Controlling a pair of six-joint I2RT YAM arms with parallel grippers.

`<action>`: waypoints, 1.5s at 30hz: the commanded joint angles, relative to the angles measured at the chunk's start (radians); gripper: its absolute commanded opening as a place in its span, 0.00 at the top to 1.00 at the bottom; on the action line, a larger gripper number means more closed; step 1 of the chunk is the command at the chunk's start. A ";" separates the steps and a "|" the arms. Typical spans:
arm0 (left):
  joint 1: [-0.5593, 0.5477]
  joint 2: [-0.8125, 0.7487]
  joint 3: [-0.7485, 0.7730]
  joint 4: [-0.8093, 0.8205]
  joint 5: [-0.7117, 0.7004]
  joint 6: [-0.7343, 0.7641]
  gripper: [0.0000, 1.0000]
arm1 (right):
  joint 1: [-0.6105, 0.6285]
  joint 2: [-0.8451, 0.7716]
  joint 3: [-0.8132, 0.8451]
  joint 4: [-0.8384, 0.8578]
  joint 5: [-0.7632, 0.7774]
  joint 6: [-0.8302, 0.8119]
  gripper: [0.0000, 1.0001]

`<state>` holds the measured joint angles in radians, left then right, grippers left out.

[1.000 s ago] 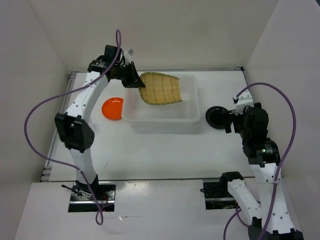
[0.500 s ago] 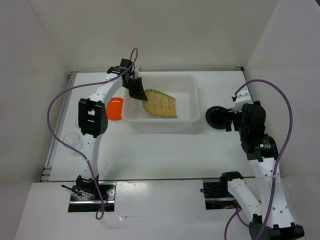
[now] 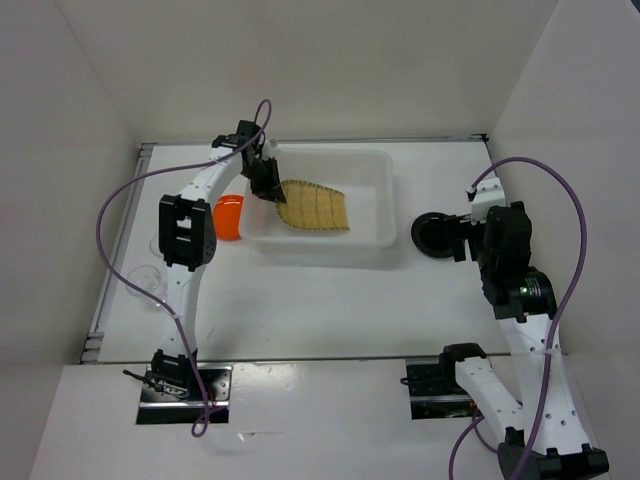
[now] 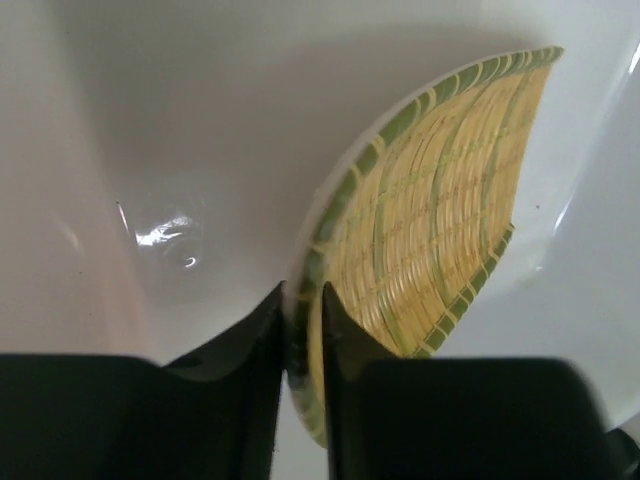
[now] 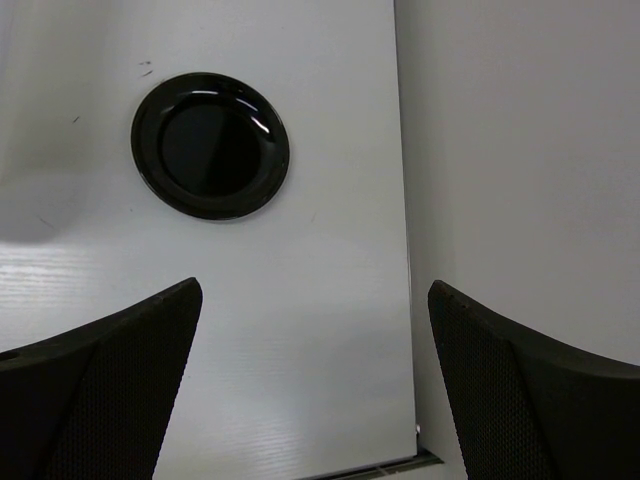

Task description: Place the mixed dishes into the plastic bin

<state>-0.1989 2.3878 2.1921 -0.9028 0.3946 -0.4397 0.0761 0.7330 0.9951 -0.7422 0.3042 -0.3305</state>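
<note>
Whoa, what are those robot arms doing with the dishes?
They're putting dishes into the plastic bin. The left gripper pinches the rim of the woven tray and holds it tilted inside the bin. The right gripper hangs wide open over the table near the black plate, which sits outside the bin on the right. The orange plate lies outside on the left.

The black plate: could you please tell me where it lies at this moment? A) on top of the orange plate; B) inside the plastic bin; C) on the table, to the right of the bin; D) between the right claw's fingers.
C: the black plate lies flat on the table outside the right wall of the plastic bin, and the right claw stands open, apart from it.
</note>
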 commanded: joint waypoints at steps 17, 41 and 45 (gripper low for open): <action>-0.129 0.186 0.717 -0.367 -0.448 -0.100 0.00 | 0.019 0.051 -0.018 0.021 -0.016 0.042 0.02; -0.266 -0.173 0.723 -0.397 -0.438 -0.097 0.00 | -0.344 0.664 0.086 0.118 -0.612 -0.097 0.02; -0.307 -0.231 0.629 -0.397 -0.448 -0.097 0.00 | -0.439 0.860 0.250 0.023 -0.730 -0.185 0.02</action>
<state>-0.4725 2.2192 2.8540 -1.2972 -0.0509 -0.5518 -0.3092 1.4769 1.1091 -0.6937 -0.2852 -0.4282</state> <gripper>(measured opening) 1.000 0.982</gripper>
